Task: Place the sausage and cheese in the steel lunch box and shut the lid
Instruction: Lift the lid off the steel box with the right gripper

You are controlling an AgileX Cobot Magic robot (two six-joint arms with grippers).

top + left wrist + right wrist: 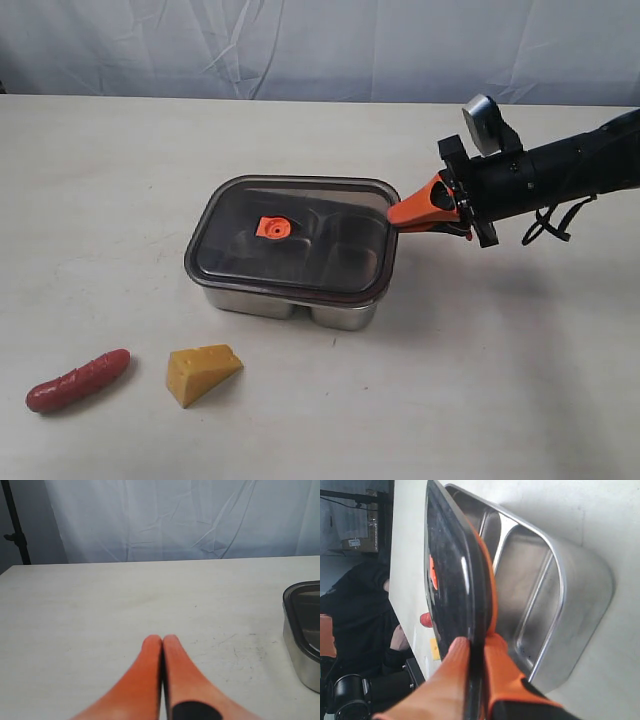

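The steel lunch box point(290, 300) stands mid-table, both compartments empty in the right wrist view point(540, 580). The dark lid point(290, 235) with its orange valve point(272, 228) hovers just above it, lifted on the right side. My right gripper point(408, 212) is shut on the lid's right edge point(470, 630). The sausage point(78, 380) lies at the front left, the cheese point(202, 372) just right of it, both on the table. My left gripper point(161, 641) is shut and empty over bare table, out of the exterior view; the lunch box point(302, 630) shows at the edge of its view.
A white cloth backdrop point(320, 45) hangs behind the table's far edge. A black stand point(15, 525) rises at the backdrop's side in the left wrist view. Bare tabletop surrounds the box.
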